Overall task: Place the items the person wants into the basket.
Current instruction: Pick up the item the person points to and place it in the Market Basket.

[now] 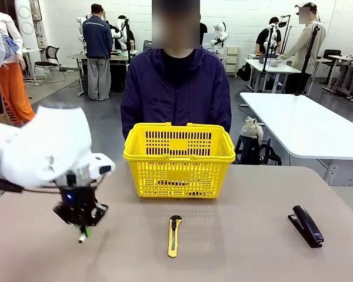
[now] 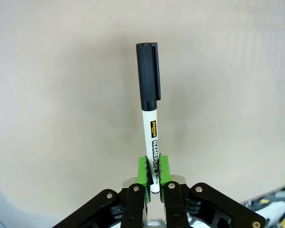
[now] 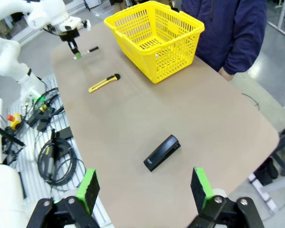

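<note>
Left wrist view gives you the clearest look at the marker (image 2: 151, 128): a slim white barrel with a yellow-and-black printed label running along it, topped by a ribbed black cap with a clip. Its bare end sits pinched between the green pads (image 2: 142, 172) of the left gripper (image 2: 152, 176), whose jaws are nearly closed with only the barrel's width between them. The marker stands out along the fingers over the plain tan table (image 2: 61, 95), cap end farthest from the gripper.

From the front view you see the left arm reaching in from the left, bent over the near left part of the table, with the left gripper (image 1: 82, 230) pointing down and the marker's pale tip (image 1: 81, 238) just showing below the fingers. You cannot tell there whether the marker touches the tabletop.

Across the table the yellow basket (image 1: 179, 158) sits upright near the far edge, right in front of the person (image 1: 176, 88) in the purple jacket. The marker is well to the left of it and nearer the robot. A yellow-and-black utility knife (image 1: 174, 235) lies in front of the basket, and a black stapler (image 1: 306, 225) lies toward the right.

Right wrist view shows you the right gripper (image 3: 145, 190) held high above the table's near right end, its jaws spread wide with nothing between them.
</note>
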You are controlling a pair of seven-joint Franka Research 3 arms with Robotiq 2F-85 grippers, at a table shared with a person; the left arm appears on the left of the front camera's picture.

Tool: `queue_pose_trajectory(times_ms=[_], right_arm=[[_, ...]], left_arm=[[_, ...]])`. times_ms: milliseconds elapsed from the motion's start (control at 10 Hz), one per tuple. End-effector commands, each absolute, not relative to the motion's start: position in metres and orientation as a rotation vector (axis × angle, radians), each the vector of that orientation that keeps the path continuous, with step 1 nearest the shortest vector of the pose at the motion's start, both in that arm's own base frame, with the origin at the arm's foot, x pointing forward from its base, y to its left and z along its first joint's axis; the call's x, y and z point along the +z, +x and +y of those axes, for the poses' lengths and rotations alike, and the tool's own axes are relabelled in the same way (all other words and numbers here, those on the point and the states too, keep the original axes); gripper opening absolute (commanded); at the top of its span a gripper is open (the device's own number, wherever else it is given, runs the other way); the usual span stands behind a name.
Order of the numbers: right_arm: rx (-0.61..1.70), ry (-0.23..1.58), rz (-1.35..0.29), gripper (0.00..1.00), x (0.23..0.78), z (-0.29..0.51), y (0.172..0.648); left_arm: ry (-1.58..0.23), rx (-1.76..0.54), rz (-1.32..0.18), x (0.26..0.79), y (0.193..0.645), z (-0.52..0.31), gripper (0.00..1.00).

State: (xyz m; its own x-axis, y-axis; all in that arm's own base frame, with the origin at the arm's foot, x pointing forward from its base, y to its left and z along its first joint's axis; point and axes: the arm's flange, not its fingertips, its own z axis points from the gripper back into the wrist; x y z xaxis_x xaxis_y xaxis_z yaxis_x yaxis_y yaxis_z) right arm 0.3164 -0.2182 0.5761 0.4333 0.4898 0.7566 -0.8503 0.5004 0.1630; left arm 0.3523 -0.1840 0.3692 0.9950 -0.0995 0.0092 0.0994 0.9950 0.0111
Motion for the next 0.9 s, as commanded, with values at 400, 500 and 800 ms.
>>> queue_pose_trajectory(times_ms=[400, 500, 800], right_arm=[[0.903, 0.604, -0.737, 1.00, 0.575, -0.218, 0.317], [0.903, 0.604, -0.737, 1.00, 0.575, -0.218, 0.317], [0.903, 0.604, -0.737, 1.00, 0.575, -0.218, 0.317]], left_arm=[[0.035, -0.282, -0.136, 0.580, 0.275, -0.156, 0.00], [0.048, -0.275, -0.161, 0.594, 0.269, -0.156, 0.00], [0.033, -0.267, -0.172, 0.609, 0.259, -0.159, 0.00]])
